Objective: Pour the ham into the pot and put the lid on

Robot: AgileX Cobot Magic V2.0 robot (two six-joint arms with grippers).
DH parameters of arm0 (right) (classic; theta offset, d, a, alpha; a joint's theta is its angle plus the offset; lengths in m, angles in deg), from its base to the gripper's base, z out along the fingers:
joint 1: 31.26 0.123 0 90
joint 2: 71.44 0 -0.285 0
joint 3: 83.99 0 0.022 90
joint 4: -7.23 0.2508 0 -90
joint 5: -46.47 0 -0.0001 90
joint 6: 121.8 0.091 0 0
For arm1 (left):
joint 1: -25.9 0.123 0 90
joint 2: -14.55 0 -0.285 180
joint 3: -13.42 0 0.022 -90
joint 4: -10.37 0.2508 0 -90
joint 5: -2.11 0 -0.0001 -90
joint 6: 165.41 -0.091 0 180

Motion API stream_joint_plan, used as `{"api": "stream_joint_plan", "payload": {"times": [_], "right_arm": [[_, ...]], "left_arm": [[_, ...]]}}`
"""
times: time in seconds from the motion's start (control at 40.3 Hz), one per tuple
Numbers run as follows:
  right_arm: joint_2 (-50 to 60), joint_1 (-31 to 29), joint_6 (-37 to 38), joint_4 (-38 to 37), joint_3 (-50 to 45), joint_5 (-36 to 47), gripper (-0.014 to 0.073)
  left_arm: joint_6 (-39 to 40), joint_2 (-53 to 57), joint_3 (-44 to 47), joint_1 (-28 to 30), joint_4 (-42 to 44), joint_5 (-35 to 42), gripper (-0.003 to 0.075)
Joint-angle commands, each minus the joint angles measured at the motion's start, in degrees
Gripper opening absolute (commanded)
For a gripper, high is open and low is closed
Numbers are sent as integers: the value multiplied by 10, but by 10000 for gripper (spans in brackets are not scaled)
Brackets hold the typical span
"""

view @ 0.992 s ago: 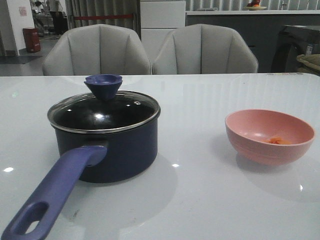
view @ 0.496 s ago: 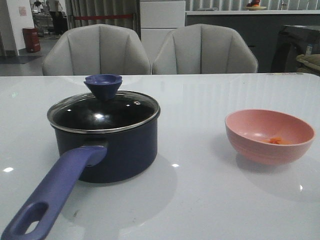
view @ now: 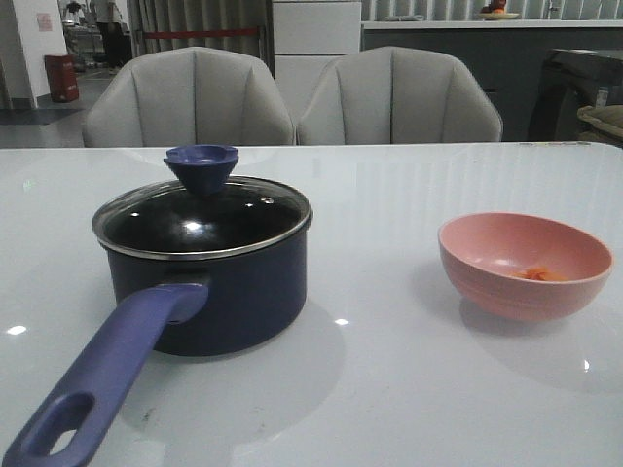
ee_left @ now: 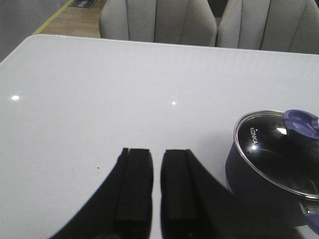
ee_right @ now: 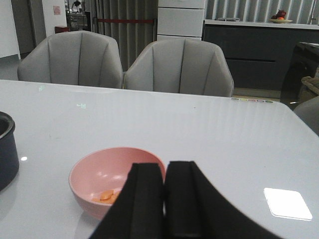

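I've got the pot [view: 209, 282] sitting on the left side of the white counter [view: 389, 389], its long purple-blue handle [view: 107, 375] running toward me. The lid [view: 201, 219] is seated flat on the pot's rim, blue knob [view: 201, 165] up. Off to the right, well apart from the pot, stands the pink bowl [view: 526, 265], and I can see the ham [view: 538, 274] lying in the bottom of it as a few small orange chunks.

On my left wrist view, the left gripper [ee_left: 155, 184] hangs above bare counter with the pot just beside it; the jaws stand a narrow gap apart and hold nothing. On my right wrist view, the right gripper [ee_right: 164, 201] sits just in front of the pink bowl, partly covering its near rim, jaws nearly together with only a thin slit between them, nothing held. The ham shows in the bowl right by those fingers.

Two grey chairs [view: 292, 97] stand behind the counter.
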Motion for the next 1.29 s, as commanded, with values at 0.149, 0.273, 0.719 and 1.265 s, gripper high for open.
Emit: {"api": "stream_joint_plan", "payload": {"times": [0.149, 0.273, 0.719, 1.265], "right_arm": [[12, -2, -1, -6, -6, 48, 161], [12, -2, -1, -6, -6, 48, 161], [12, -2, -1, -6, -6, 48, 161], [12, -2, -1, -6, -6, 48, 161]], "left_arm": [[4, -10, -15, -4, -5, 23, 468], [4, -10, -15, -4, -5, 19, 525], [4, -37, -13, -6, -21, 4, 528], [-3, -308, -217, -35, -46, -166, 667]]}}
